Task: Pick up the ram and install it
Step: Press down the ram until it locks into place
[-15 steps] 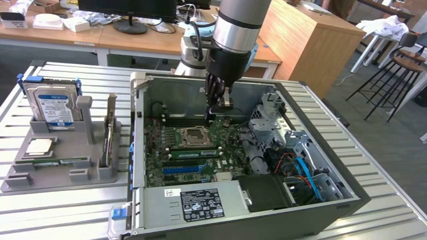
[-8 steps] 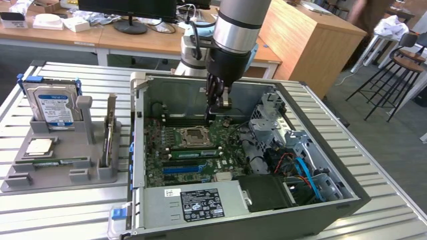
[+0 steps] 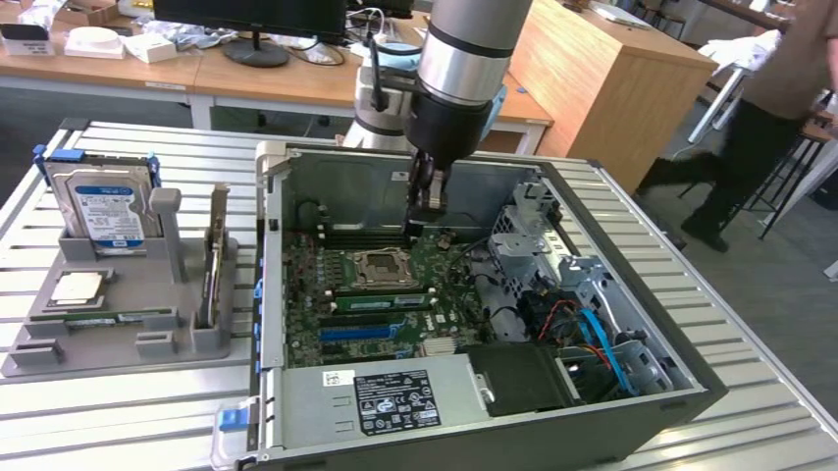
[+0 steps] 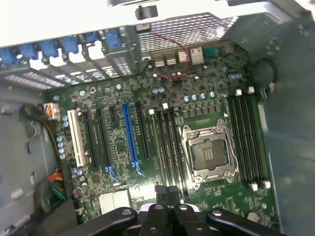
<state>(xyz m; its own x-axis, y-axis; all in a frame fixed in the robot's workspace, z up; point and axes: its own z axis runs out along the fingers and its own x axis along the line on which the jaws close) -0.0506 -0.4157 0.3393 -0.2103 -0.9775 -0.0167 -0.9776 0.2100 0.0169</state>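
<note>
No lettering here comes clear enough for me to read. The white and blue label on the hard drive (image 3: 108, 208) in the grey holder (image 3: 118, 324) carries print too fine to make out, as does the black sticker on the power supply (image 3: 392, 400) inside the computer case (image 3: 629, 392).

Slatted metal table (image 3: 733, 324): computer case (image 3: 654, 392), grey holder (image 3: 118, 304).

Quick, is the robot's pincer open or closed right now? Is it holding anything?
Pincer: closed, down inside the computer case above the motherboard. It holds nothing.
</note>
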